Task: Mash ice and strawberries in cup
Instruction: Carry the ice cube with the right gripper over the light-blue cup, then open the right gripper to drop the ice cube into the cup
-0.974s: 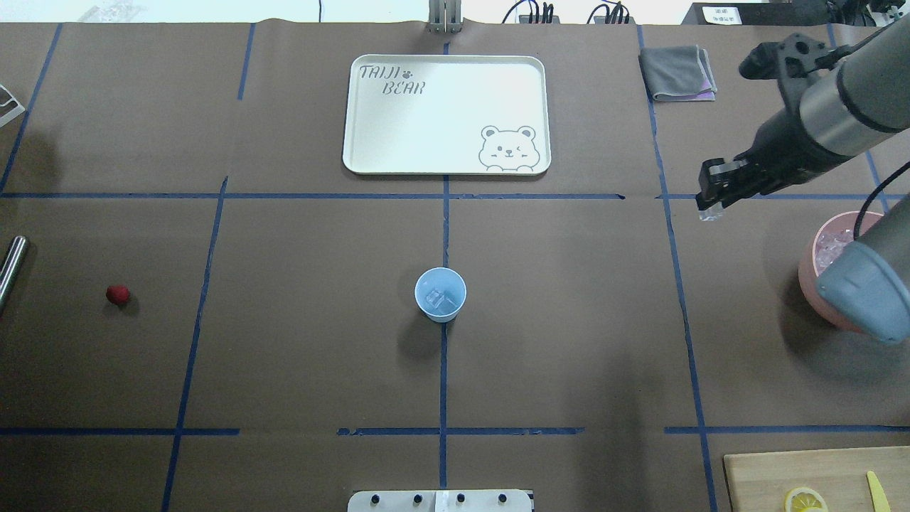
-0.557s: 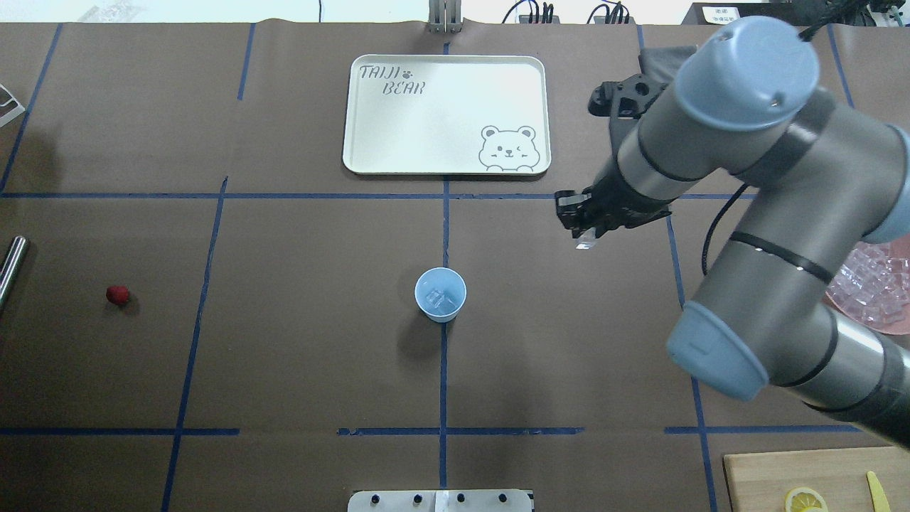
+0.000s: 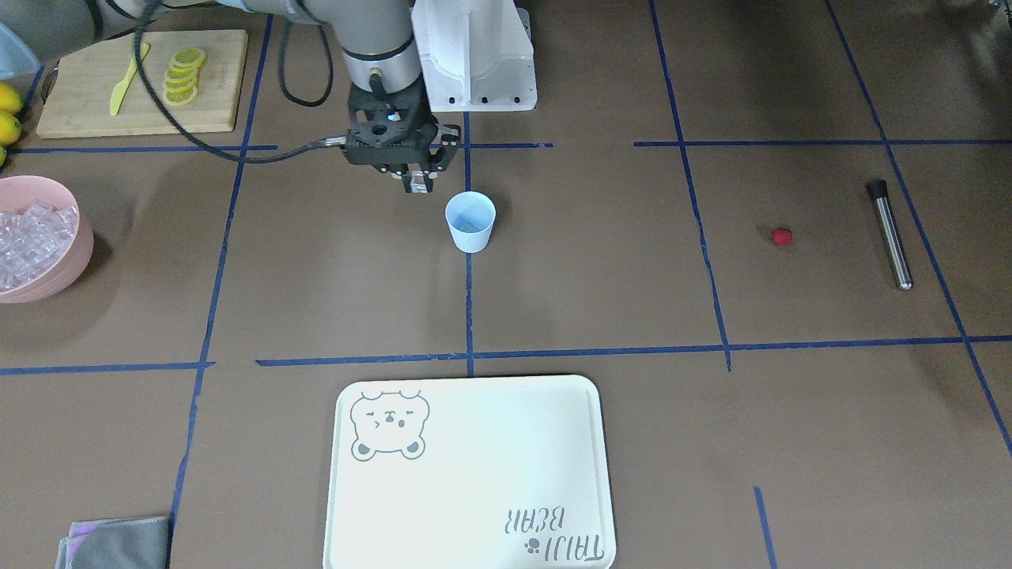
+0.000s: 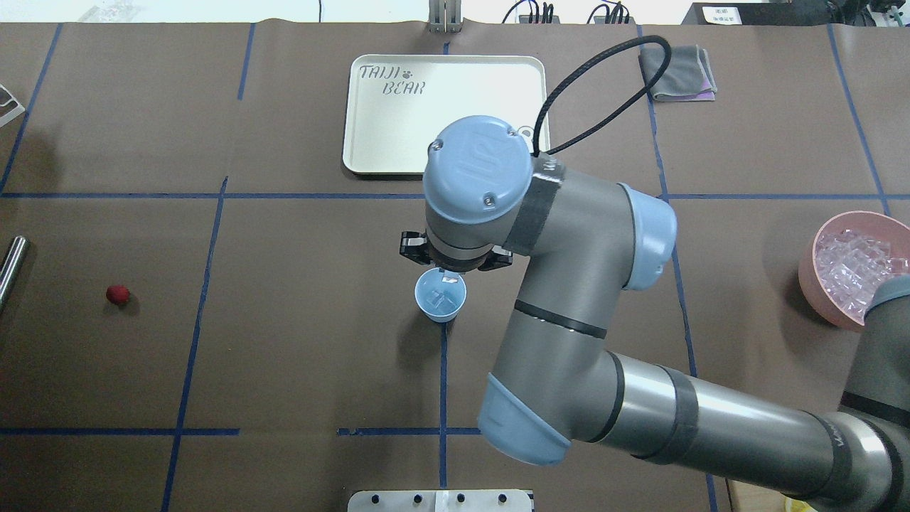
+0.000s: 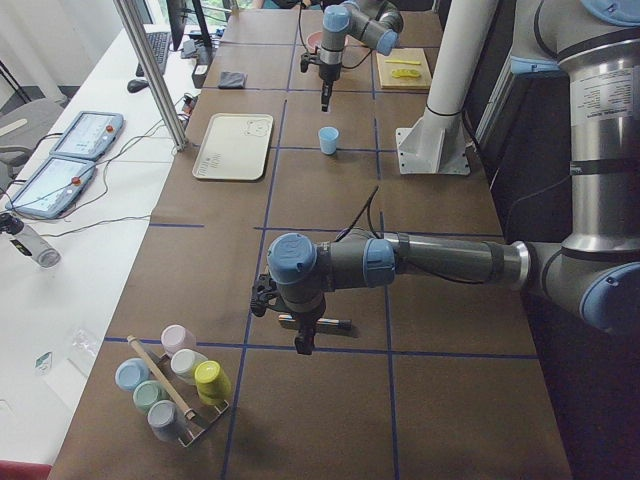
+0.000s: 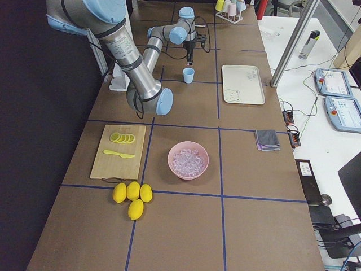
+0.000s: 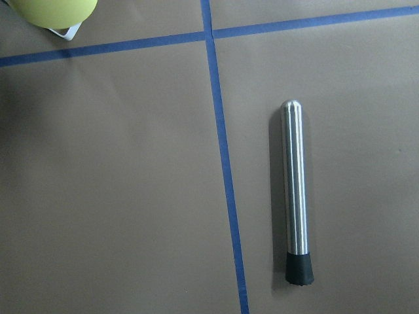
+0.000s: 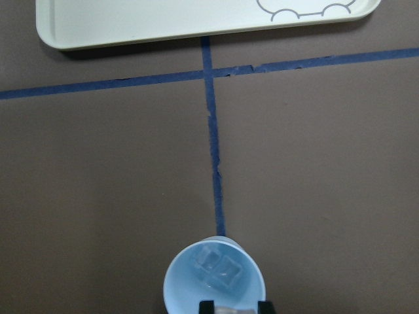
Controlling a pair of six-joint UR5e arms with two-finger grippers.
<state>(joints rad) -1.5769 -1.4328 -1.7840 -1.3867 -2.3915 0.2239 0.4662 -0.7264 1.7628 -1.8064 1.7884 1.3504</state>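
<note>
Hovering over cup rim: clamped ice

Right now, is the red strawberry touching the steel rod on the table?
Apart. The exterior front-facing view shows the strawberry and the steel rod with a wide strip of bare brown table between them.

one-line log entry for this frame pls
phase: filling cup | right gripper: shut on ice cube, above cup rim | cup: two cubes inside | strawberry: on table | left gripper: over steel rod, state unclear
</note>
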